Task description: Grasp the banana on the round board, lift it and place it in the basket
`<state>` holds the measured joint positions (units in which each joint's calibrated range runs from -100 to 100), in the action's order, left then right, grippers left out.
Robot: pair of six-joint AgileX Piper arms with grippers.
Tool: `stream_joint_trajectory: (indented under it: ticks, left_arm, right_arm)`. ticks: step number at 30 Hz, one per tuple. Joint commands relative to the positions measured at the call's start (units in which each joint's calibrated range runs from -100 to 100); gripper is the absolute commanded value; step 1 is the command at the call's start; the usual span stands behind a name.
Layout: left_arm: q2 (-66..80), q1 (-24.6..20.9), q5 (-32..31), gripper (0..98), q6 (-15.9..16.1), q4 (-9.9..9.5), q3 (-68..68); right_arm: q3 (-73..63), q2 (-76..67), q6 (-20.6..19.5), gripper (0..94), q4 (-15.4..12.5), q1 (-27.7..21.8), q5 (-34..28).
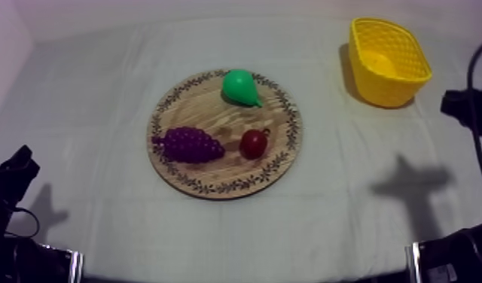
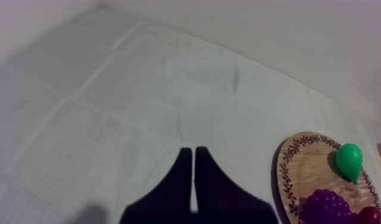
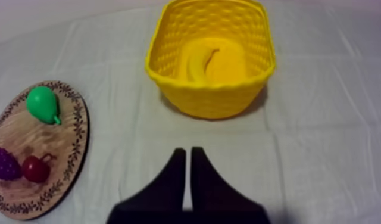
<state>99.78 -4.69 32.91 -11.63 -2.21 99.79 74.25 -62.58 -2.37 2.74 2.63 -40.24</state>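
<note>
Right wrist view looks onto the yellow basket [image 3: 211,95], and the banana [image 3: 196,64] lies inside it, curved along the bottom. The right gripper [image 3: 187,152] hangs over the cloth [image 3: 324,155] just short of the basket, closed into a narrow wedge — nothing held. The left gripper [image 2: 189,152] is likewise closed on nothing, over bare cloth off to one side of the wooden board [image 1: 202,105]. On the board sit a pear [image 1: 240,86], a bunch of grapes [image 1: 190,144] and a small red fruit [image 1: 253,143] — the last two just beside each other.
</note>
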Motion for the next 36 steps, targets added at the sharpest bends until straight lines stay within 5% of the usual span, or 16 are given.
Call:
stream_joint_trajectory:
  ticks: [1, 16, 23, 36]
  left_arm:
    - [0.0, 0.0, 0.0, 0.1, 0.0, 0.03, 0.0]
    - [0.0, 0.0, 0.0, 0.1, 0.0, 0.03, 0.0]
    - [0.0, 0.0, 0.0, 0.1, 0.0, 0.03, 0.0]
    - [0.0, 0.0, 0.0, 0.1, 0.0, 0.03, 0.0]
  right_arm:
    - [6.8, -11.1, 1.3, 0.7, -1.2, -0.6, -0.1]
    - [21.8, -31.5, 7.6, 0.7, -5.8, -3.9, -2.4]
    - [24.4, -32.9, 6.0, 0.7, -4.5, -5.3, -0.9]
    - [25.4, -33.1, 13.5, 0.7, -4.1, -6.5, 2.1]
